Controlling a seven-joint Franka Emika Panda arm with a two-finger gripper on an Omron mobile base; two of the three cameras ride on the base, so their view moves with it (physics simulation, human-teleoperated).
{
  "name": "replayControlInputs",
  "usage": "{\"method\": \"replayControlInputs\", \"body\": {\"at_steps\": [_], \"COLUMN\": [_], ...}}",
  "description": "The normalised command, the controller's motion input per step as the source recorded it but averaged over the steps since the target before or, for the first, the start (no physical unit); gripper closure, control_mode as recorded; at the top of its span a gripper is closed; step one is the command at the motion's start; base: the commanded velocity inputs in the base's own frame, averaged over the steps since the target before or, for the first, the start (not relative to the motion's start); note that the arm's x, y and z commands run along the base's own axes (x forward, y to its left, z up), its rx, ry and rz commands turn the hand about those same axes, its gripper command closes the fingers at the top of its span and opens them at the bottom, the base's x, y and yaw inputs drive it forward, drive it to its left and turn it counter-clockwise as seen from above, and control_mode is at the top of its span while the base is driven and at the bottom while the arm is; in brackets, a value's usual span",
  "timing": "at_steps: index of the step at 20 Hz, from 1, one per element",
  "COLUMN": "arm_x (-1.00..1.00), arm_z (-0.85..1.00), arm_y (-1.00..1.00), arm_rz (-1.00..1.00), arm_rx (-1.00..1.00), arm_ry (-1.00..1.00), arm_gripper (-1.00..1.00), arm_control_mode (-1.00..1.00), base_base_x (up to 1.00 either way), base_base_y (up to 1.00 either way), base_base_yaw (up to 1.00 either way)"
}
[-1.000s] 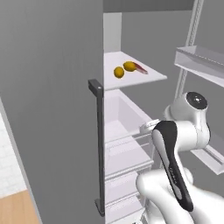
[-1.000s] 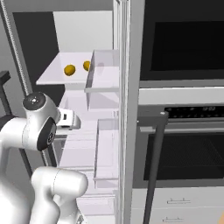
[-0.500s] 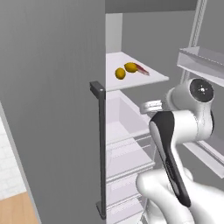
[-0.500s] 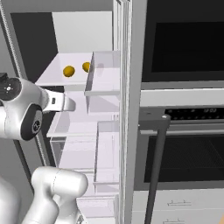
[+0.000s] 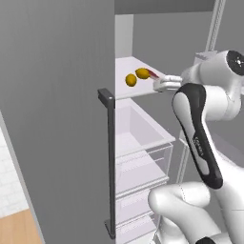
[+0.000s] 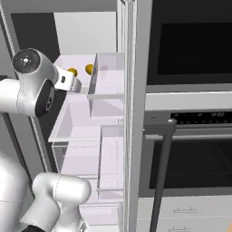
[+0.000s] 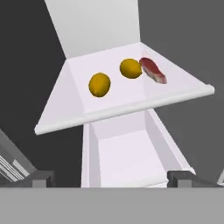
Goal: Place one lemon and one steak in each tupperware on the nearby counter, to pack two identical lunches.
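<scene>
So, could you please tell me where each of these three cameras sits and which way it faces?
Left base view: behind the arm on its left, looking forward into the open fridge; white arm at right, gripper by the shelf.
Right base view: behind on the right, facing fridge and oven; arm at left.
Hand view: on the hand, looking along the fingertips at the shelf.
Shared: all three show the two lemons on that shelf.

The arm now stands higher than a second ago, its gripper [image 5: 162, 84] raised from drawer height to the shelf [image 5: 143, 88] edge, near the lemons [image 5: 131, 80]
</scene>
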Motion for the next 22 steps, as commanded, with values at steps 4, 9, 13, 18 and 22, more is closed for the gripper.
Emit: {"method": "replayControlInputs", "body": {"at_steps": [4, 9, 13, 18, 22], "arm_x": [0.22, 0.75, 0.97, 0.95, 0.23], "arm_z": [-0.04, -0.01, 0.00, -0.01, -0.13], "arm_y": [0.26, 0.21, 0.04, 0.00, 0.15], "arm_rz": [0.03, -0.05, -0.07, -0.03, 0.03], "arm_rx": [0.03, 0.00, 0.00, 0.00, 0.00], "arm_ry": [0.02, 0.00, 0.00, 0.06, 0.15], "arm_gripper": [-1.00, -1.00, -1.00, -1.00, -1.00], "arm_control_mode": [-1.00, -1.00, -1.00, -1.00, -1.00], "base_base_x": [0.00, 0.00, 0.00, 0.00, 0.00], "base_base_y": [0.00, 0.00, 0.00, 0.00, 0.00], "base_base_yaw": [0.00, 0.00, 0.00, 0.00, 0.00]}}
